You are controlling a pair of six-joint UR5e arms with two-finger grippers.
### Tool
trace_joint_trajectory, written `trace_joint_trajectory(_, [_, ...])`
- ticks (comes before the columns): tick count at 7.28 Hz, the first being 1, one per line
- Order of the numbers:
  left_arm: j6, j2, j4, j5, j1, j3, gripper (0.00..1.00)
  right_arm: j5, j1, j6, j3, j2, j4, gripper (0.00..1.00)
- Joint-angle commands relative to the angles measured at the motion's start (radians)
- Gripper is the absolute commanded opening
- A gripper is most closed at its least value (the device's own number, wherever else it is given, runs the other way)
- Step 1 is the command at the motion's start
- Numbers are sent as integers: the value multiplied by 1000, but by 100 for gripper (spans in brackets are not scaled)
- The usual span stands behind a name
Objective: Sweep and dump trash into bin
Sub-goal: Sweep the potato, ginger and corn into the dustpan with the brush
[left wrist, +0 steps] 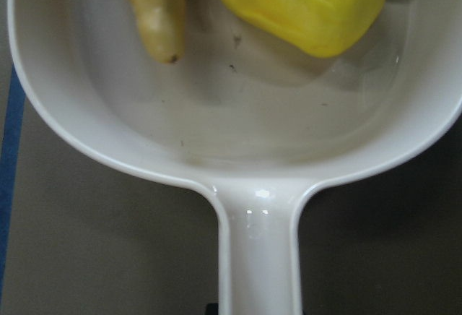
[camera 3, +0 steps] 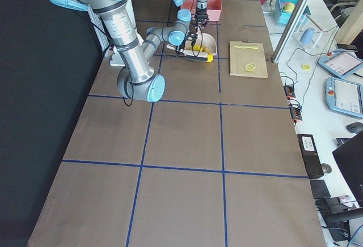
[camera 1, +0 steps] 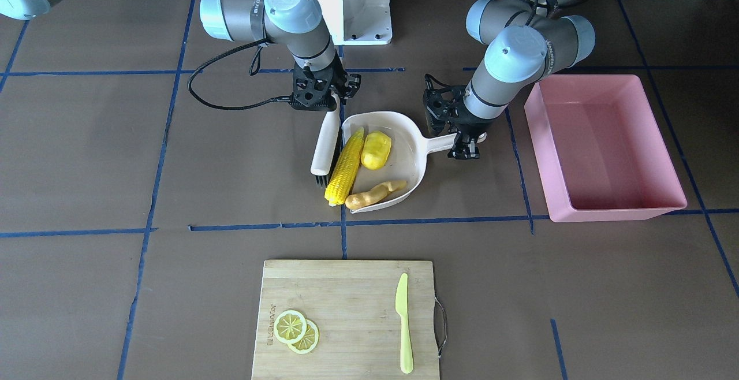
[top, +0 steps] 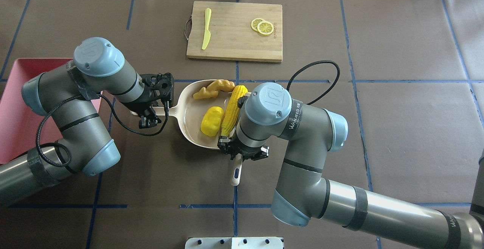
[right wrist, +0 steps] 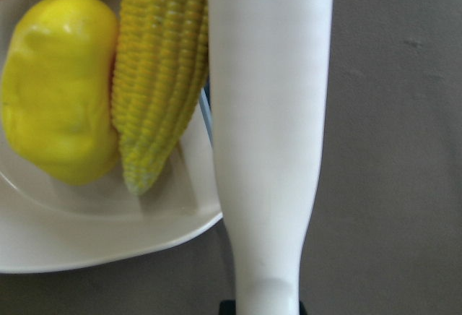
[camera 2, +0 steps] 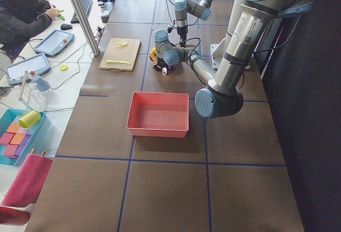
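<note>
Corn (camera 1: pixel 346 166) lies along dustpan (camera 1: pixel 417 133) mouth, potato (camera 1: pixel 376 150) and ginger (camera 1: pixel 375 193) inside. My left gripper (camera 1: pixel 466 137) clamps its handle (left wrist: pixel 260 257); my right gripper (camera 1: pixel 327 100) clamps brush (camera 1: pixel 325 140) beside corn.

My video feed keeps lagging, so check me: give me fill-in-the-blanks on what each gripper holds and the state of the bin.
The left gripper is shut on the dustpan's ______.
The right gripper is shut on a white ______.
The pink bin holds ______ of the three toy foods.
Missing words: handle; brush; none.
</note>
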Motion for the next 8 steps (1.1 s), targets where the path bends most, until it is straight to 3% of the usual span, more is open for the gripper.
trace_joint_trajectory(1, [-10,0,0,0,0,-3,0,0,0,-11,-25,26,2,0])
trace_joint_trajectory(8, [-24,0,0,0,0,-9,0,2,-14,-97,-80,109,2,0])
